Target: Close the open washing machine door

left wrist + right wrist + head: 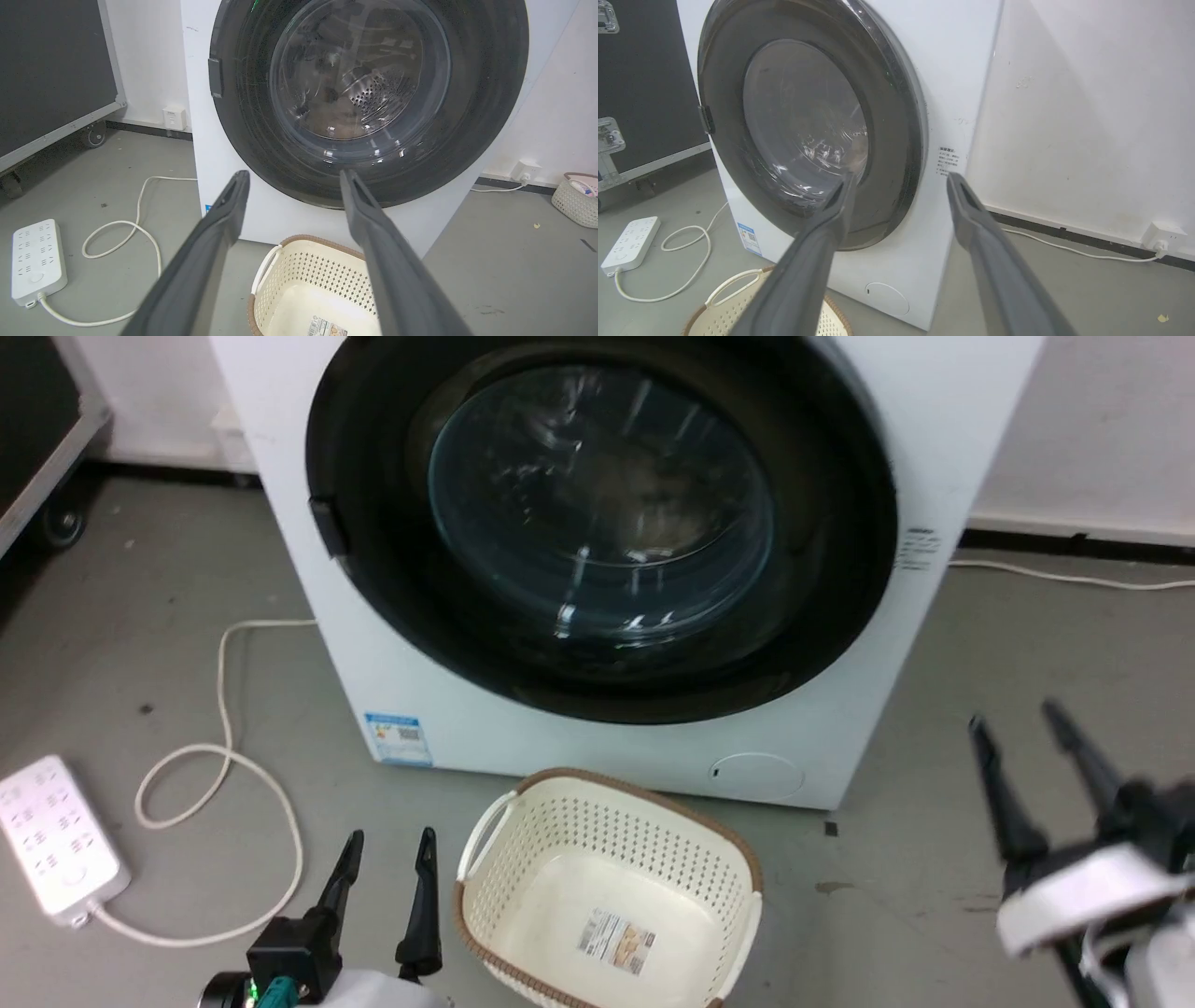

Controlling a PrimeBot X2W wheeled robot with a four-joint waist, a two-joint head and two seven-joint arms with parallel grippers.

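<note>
washing machine door [602, 513] looks pretty much flush against the washing machine [560, 737], hard to be sure. left gripper [391, 835] and right gripper [1013, 714] both spread wide, empty.

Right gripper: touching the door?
Apart. In the head view the right gripper hangs over the floor beside the washer, its fingertips well clear of the door.
</note>
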